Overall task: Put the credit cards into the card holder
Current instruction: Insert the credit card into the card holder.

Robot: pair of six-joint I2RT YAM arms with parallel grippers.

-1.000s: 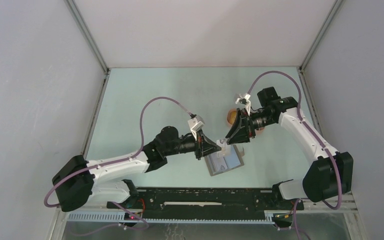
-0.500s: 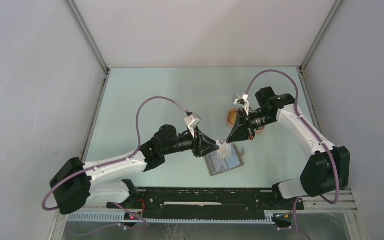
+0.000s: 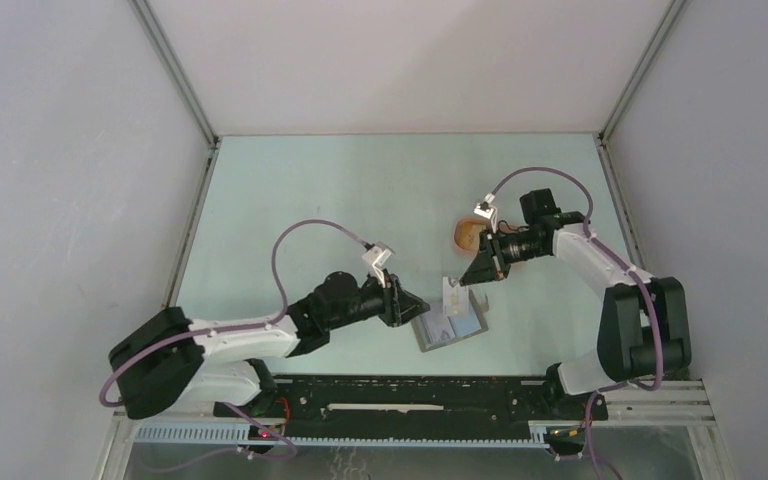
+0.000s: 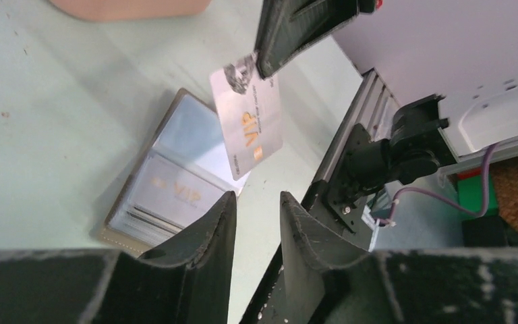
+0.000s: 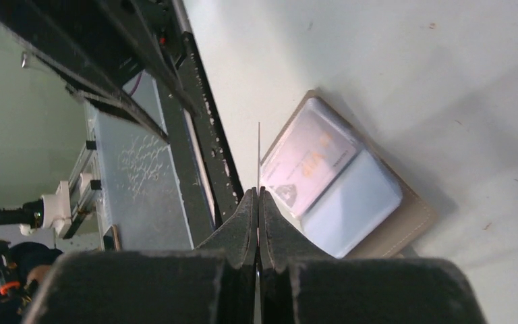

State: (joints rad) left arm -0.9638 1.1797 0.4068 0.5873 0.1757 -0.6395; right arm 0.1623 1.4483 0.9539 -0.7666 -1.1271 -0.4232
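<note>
Between the right jaws, pinched shut on one edge of it, hangs a pale VIP card (image 4: 246,115), just above the open card holder (image 4: 129,217), which lies flat on the bench (image 4: 54,101). Left jaws are a narrow gap apart with nothing in them, hovering just short of the holder's near edge. A second VIP card (image 4: 167,194) already sits in a sleeve ahead of them.

Imo the trick now is to tilt the hanging card so its lower edge lines up with a free slot mouth. Then slide it in shallow instead of stabbing down. I'd also get the left jaws pressing on the holder so it doesn't skate. A card that thin could flex or twist in the pinch.
</note>
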